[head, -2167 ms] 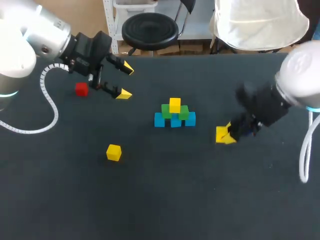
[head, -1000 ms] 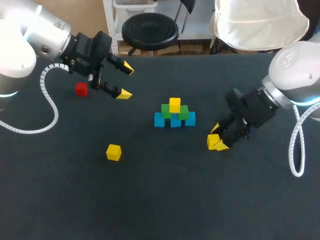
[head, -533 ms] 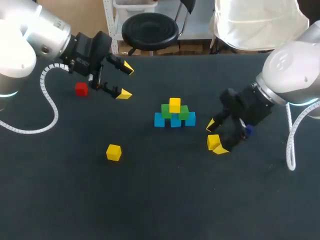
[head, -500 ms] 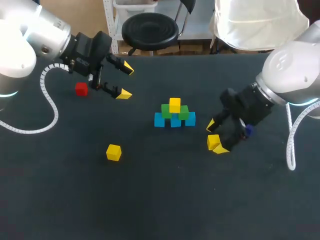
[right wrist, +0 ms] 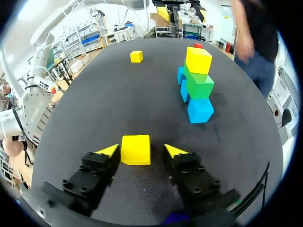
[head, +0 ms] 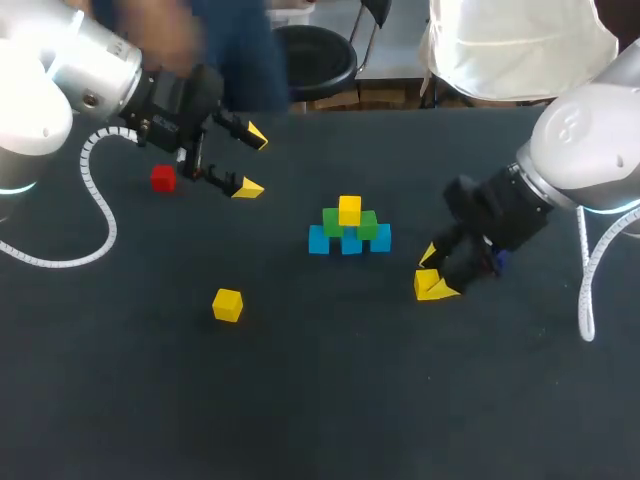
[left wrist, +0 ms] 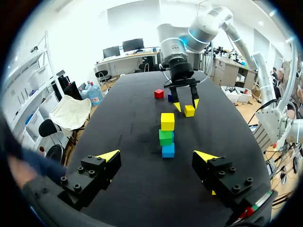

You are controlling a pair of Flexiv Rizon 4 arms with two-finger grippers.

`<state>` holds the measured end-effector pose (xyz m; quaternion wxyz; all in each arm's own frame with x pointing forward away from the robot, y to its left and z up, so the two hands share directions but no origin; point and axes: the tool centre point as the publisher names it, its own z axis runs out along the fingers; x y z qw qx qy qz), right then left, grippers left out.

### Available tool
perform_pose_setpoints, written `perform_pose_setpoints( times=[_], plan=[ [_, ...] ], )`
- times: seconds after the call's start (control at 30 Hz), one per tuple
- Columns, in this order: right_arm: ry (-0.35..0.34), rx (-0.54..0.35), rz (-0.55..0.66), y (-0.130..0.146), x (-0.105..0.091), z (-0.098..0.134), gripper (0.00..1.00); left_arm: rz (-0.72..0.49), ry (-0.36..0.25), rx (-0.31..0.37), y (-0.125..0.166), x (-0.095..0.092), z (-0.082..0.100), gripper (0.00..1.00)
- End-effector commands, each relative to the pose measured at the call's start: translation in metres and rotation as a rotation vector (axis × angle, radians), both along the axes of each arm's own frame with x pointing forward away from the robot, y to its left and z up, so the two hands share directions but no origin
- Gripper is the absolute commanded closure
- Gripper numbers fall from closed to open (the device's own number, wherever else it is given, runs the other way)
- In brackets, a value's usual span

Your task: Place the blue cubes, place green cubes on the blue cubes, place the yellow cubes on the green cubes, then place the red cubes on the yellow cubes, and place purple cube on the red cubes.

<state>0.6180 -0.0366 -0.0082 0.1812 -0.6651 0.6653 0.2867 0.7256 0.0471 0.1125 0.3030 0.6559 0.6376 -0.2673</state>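
Lower now than a moment ago, the right tool (head: 434,272) sits spread astride the loose yellow cube (right wrist: 136,149) on the bench (head: 320,400), near the stack (head: 349,228) — an off-centre squeeze could skid it away.

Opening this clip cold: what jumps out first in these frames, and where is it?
The small pyramid of blue, green and yellow cubes in the middle of the black table catches the eye first. To its right, the right gripper stands open around a loose yellow cube on the table. The left gripper hangs open at the far left, beside a red cube.
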Motion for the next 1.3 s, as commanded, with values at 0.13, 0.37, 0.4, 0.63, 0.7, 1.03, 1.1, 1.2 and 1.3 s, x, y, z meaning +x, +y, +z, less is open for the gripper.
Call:
perform_pose_setpoints(
  times=[0.13,0.37,0.4,0.63,0.7,1.03,1.1,1.2,1.3],
  plan=[
    [0.000,0.004,-0.005,-0.001,-0.001,-0.002,1.00,-0.001,0.002,0.001,0.000,0.001,0.000,0.00],
    [0.016,0.053,-0.029,-0.006,-0.002,0.000,1.00,-0.001,0.002,0.001,0.000,0.001,0.000,0.00],
    [0.027,0.060,-0.041,-0.007,-0.002,0.002,1.00,-0.001,0.002,0.001,0.000,0.001,0.000,0.00],
    [0.083,0.042,-0.083,-0.006,0.001,0.022,1.00,-0.001,0.002,0.001,0.000,0.001,0.000,0.00],
    [0.085,0.035,-0.080,-0.004,0.003,0.028,1.00,-0.001,0.002,0.001,0.000,0.001,0.000,0.00],
    [0.038,-0.051,-0.049,0.010,0.021,0.060,1.00,-0.001,0.002,0.001,0.000,0.001,0.000,0.00],
    [0.038,-0.051,-0.049,0.010,0.021,0.060,1.00,-0.001,0.002,0.001,0.000,0.001,0.000,0.00],
    [0.038,-0.051,-0.049,0.010,0.021,0.060,1.00,-0.001,0.002,0.001,0.000,0.001,0.000,0.00],
    [0.038,-0.051,-0.049,0.010,0.021,0.060,1.00,-0.001,0.002,0.001,0.000,0.001,0.000,0.00]
  ],
)
